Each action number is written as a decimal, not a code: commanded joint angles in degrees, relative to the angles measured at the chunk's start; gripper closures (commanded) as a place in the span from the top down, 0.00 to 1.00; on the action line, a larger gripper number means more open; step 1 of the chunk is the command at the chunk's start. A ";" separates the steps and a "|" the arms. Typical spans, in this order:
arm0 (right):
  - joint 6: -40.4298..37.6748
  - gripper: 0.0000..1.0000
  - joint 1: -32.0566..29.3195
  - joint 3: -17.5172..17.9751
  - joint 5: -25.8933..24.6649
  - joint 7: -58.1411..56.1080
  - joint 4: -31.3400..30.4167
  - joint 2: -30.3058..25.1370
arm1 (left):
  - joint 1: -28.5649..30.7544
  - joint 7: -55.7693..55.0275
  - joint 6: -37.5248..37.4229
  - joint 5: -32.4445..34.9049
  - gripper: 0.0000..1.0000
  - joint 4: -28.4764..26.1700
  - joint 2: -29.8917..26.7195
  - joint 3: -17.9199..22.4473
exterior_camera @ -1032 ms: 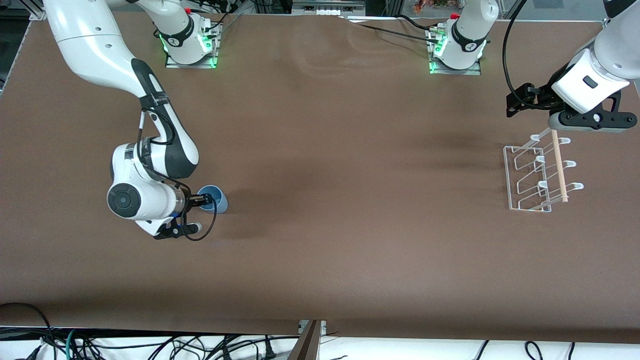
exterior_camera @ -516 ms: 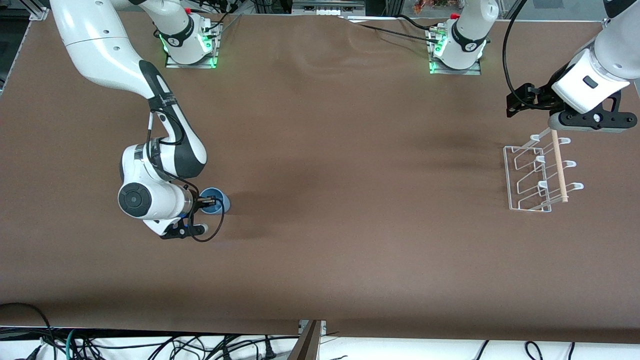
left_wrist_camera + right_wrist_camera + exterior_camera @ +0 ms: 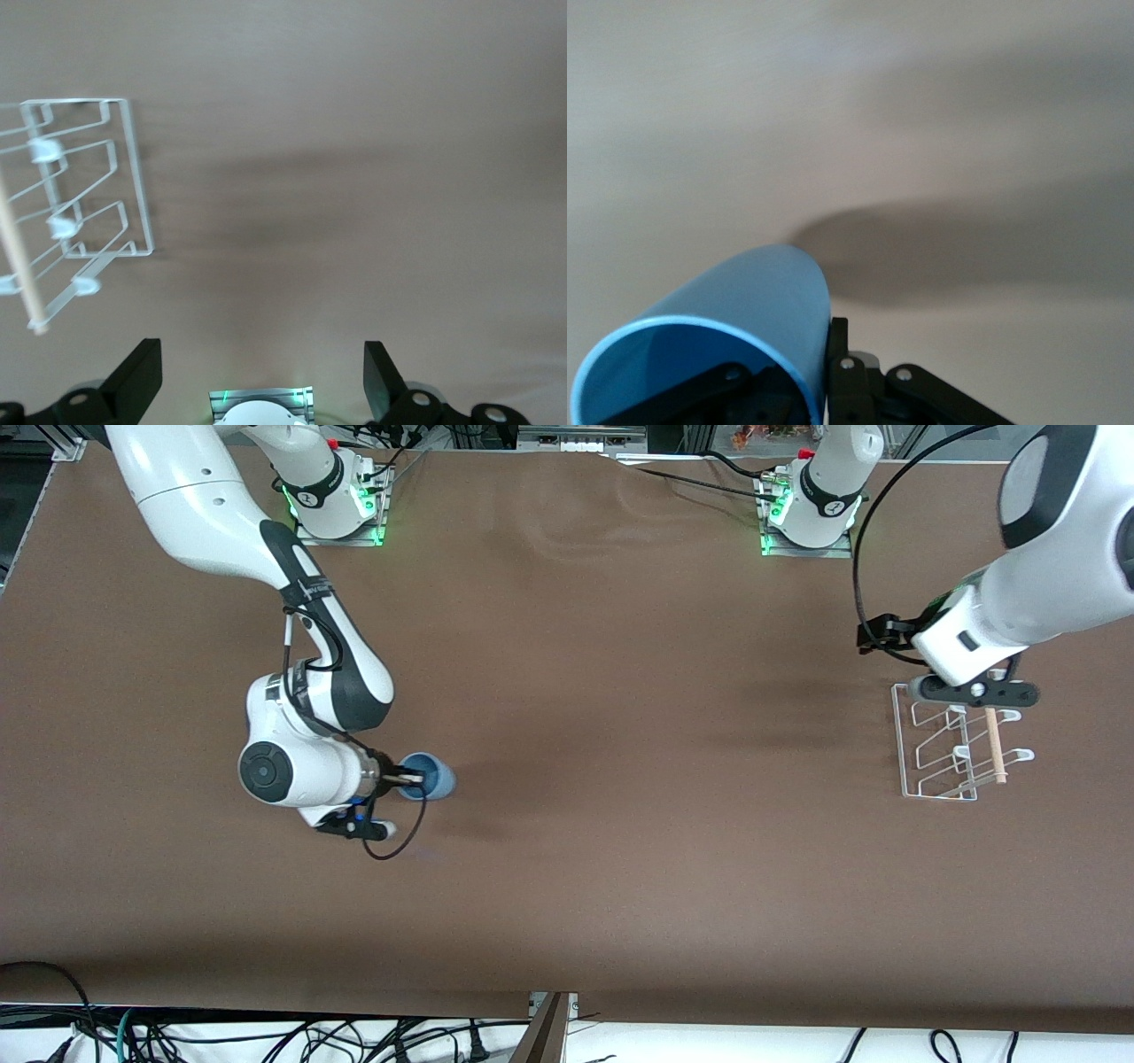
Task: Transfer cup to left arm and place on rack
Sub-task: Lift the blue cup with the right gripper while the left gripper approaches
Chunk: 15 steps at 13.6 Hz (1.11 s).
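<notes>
right tool [image 3: 409, 779] pinching cup [image 3: 430, 778] by rim, over tabletop [image 3: 620, 850] | left tool [image 3: 974, 691] wide, over rack [image 3: 939, 744] | risk: thin rim pinch, cup may swivel or drop at handover

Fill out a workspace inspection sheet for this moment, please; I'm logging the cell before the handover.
Surface: brown table, creased near the bases.
Job's things: light-blue cup held off the table, toward the right arm's end; white wire rack with wooden dowel, toward the left arm's end.
Clutter: nothing seen.
Grippers: right pincer shut on the cup's rim; left pincer open, over the rack.
Cables: black loops at both wrists.
Surroundings: loose cords under the table's near edge.
</notes>
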 commanded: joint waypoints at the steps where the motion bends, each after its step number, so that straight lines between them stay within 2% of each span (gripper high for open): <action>1: -2.33 0.00 1.16 2.72 8.69 9.15 6.03 0.11 | -2.87 4.11 -1.53 -3.21 1.00 6.48 5.20 -0.40; 4: -0.59 0.00 5.64 4.74 13.44 19.52 9.72 0.37 | -2.97 10.84 0.48 -12.41 1.00 8.34 8.99 -0.49; 7: 9.15 0.00 11.53 4.83 15.13 29.28 12.63 0.38 | -2.53 25.34 4.26 -18.76 1.00 8.17 10.31 -0.49; 8: 10.14 0.00 12.50 5.18 15.13 31.57 13.77 0.38 | -2.44 29.04 5.06 -20.78 1.00 8.17 10.31 -0.49; 11: 10.41 0.00 14.35 7.64 16.36 40.35 16.41 0.38 | -2.27 41.96 6.11 -27.72 1.00 7.99 10.40 -0.49; 15: 11.03 0.00 15.85 9.31 16.71 46.70 17.56 0.38 | -3.32 63.48 11.82 -32.12 1.00 7.64 11.19 -0.75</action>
